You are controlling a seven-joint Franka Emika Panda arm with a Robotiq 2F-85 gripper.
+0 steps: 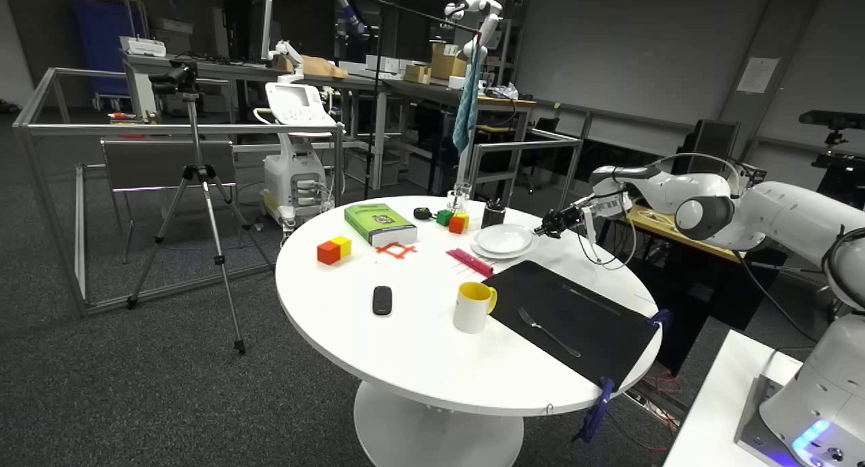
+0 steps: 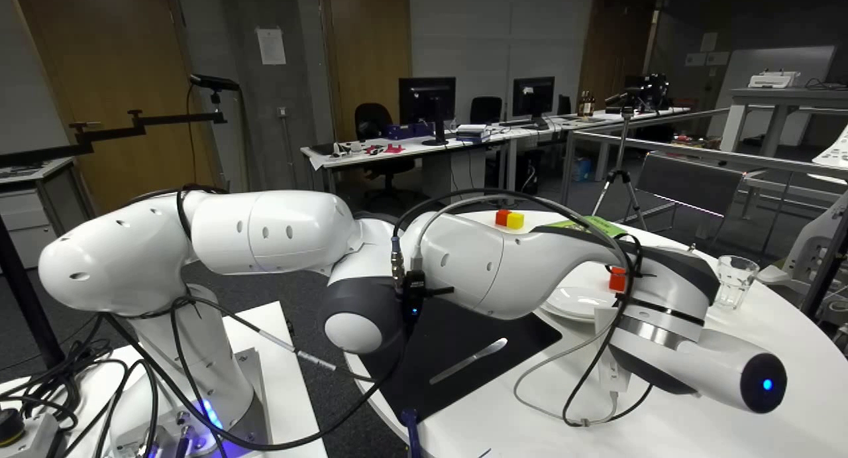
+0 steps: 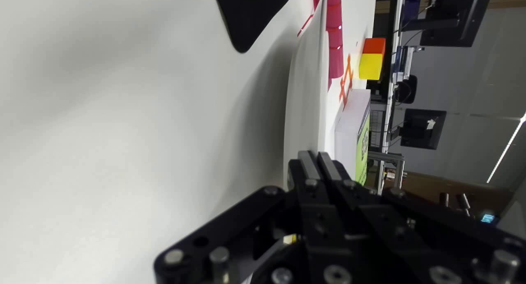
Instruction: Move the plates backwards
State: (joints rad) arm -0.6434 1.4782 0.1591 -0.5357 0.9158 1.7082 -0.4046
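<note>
Two white round plates (image 1: 505, 238) lie stacked on the round white table, the smaller on top of the wider. In the wrist view the plates (image 3: 305, 99) appear edge-on, just ahead of the fingertips. My gripper (image 3: 315, 152) is shut, its two fingers side by side with only a thin dark gap and no object visible between them. Its tips are at the plates' rim; whether they touch cannot be made out. In an exterior view the gripper (image 1: 539, 232) comes in low from the arm's side. Elsewhere the arm partly covers the plates (image 2: 576, 303) and hides the gripper.
Close to the plates are a black mat (image 1: 561, 318), a pink strip (image 1: 471, 262), a black pen cup (image 1: 493, 214), colored blocks (image 1: 458, 224) and glasses (image 2: 735, 282). A yellow-white mug (image 1: 471, 311), a fork (image 1: 549, 333) and a green book (image 1: 380, 225) are farther off.
</note>
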